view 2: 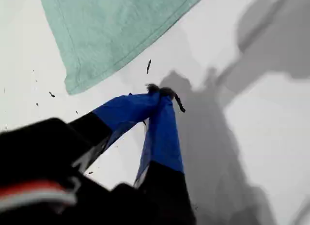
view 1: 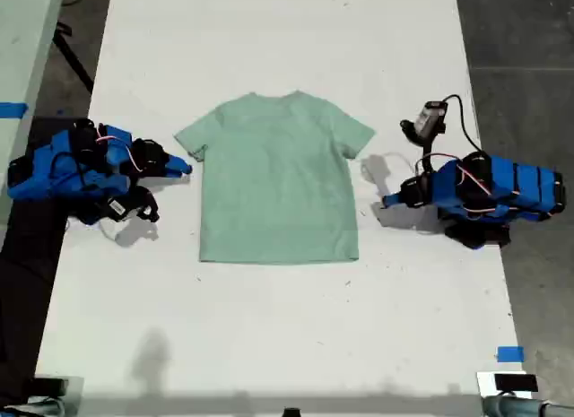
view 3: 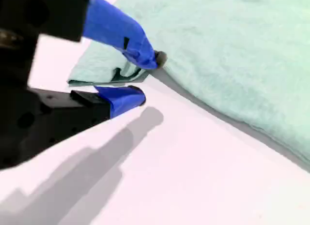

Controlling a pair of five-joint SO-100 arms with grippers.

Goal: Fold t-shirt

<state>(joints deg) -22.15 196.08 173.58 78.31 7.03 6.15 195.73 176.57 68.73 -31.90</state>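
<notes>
While my second gripper (view 3: 146,77) stood parted at a sleeve (view 3: 97,70), grasping nothing, my first gripper (view 2: 160,93) was clenched empty near the small pale mint-green cloth t-shirt (view 1: 276,179), which lay flat and unfolded on the white table (view 1: 269,345). Folding looked unstarted. Next, I judged, came pinching that sleeve, with nothing in the way.

The t-shirt (view 1: 276,179) was soft matt cloth with a faintly fuzzy weave and stitched hems. The table (view 1: 269,345) was a smooth, matt white surface. The gripper fingers (view 3: 127,38) looked like smooth blue plastic, joined to black plastic bodies.
</notes>
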